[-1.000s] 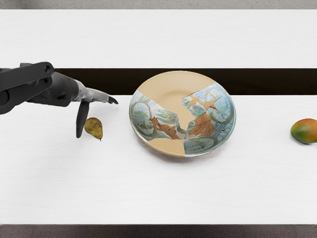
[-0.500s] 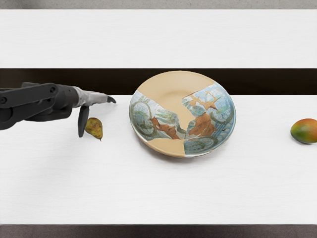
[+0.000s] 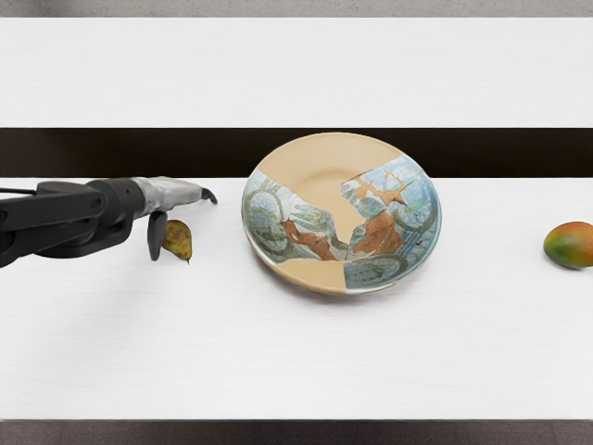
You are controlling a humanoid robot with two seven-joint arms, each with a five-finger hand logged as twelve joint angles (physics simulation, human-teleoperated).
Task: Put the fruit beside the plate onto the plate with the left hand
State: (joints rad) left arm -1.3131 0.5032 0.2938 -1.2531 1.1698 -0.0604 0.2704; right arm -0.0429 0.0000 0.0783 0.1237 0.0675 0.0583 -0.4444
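**Left hand at the pear, pear not yet on the plate**

Head view, one frame. The white surface [image 3: 278, 352] carried three things. The plate [image 3: 315, 162] sat near the middle, tilted a little so that its far rim overlapped a dark band [image 3: 519, 153] running across behind the surface. Its face was part plain tan, part patterned in blue, white and rust-brown; the pattern was too fine to make out in detail.

The pear [image 3: 177, 239], small and greenish-brown with its narrow end pointing down in the picture, lay on the surface left of the plate, near its rim but apart from it. It was not on the plate.

The left arm [image 3: 65, 218], dark, came in from the left edge. The left hand [image 3: 170, 196] hung just above and left of the pear. The fingers [image 3: 156, 237] were spread and gripped nothing: one dark finger pointed down just beside the pear's left side, another reached right over the pear towards the plate, its tip short of the rim. Could not tell whether the lower finger touched the pear.

A mango [image 3: 568, 245], red and green, lay at the right edge, well apart from the plate.
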